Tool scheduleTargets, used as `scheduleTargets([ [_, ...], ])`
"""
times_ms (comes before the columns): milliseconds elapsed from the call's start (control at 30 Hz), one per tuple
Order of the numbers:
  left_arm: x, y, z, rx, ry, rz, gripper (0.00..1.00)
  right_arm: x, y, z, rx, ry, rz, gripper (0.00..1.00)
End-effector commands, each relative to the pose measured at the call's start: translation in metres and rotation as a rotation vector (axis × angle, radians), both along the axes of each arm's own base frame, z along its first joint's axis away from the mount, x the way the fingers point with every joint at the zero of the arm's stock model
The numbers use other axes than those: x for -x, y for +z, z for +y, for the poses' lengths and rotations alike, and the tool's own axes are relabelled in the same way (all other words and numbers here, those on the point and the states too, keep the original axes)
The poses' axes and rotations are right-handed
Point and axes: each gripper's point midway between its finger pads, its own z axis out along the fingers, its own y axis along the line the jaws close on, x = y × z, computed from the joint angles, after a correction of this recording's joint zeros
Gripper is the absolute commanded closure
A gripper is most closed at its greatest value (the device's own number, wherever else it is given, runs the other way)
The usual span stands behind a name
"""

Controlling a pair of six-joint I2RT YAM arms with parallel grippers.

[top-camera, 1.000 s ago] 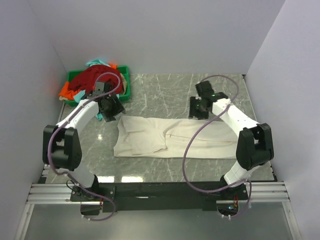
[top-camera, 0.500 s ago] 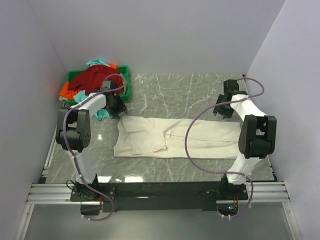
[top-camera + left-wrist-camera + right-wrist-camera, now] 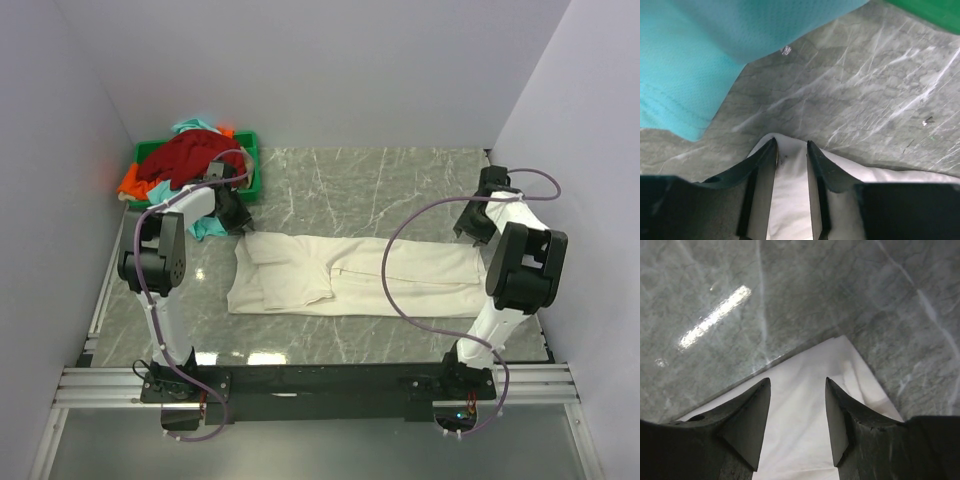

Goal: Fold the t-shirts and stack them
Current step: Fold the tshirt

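The cream-white t-shirt (image 3: 350, 275) lies flat on the marble table as a long band, its left part folded over. My left gripper (image 3: 236, 219) is at its far left corner; in the left wrist view (image 3: 790, 150) the jaws stand a little apart, astride the cream corner (image 3: 790, 190). My right gripper (image 3: 473, 228) is at the shirt's far right corner; in the right wrist view (image 3: 797, 390) it is open over the cream cloth (image 3: 800, 440). The dark red t-shirt (image 3: 190, 155), orange t-shirt (image 3: 130, 183) and teal t-shirt (image 3: 205, 229) are heaped in and over the bin.
The green plastic bin (image 3: 251, 170) stands at the back left, close behind my left gripper; its edge shows in the left wrist view (image 3: 935, 12). Teal cloth (image 3: 685, 65) hangs onto the table just left of that gripper. Walls enclose the table at the back and sides.
The right arm has swung outward. The left gripper moved to the shirt's far left corner. The right gripper moved from right of the table's middle to the far right corner. The shirt has not moved.
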Motion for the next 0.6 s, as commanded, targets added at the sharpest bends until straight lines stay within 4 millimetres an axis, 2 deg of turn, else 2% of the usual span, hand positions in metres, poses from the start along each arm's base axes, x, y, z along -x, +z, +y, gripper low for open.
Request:
scheduleTargets([
  [0, -0.015, 0.01, -0.008, 0.046, -0.018, -0.048, 0.64, -0.005, 0.009, -0.021, 0.032, -0.055, -0.045, 0.45],
  [200, -0.012, 0.005, -0.011, 0.066, -0.027, -0.035, 0.8, -0.002, -0.002, -0.039, 0.035, -0.103, -0.022, 0.46],
  [367, -0.01, 0.007, -0.009, 0.054, -0.027, -0.037, 0.99, -0.005, -0.01, -0.046, 0.026, -0.119, -0.014, 0.48],
  [567, -0.006, 0.006, -0.007, 0.045, -0.027, -0.028, 0.99, -0.011, -0.021, -0.05, 0.03, -0.119, 0.0, 0.53],
])
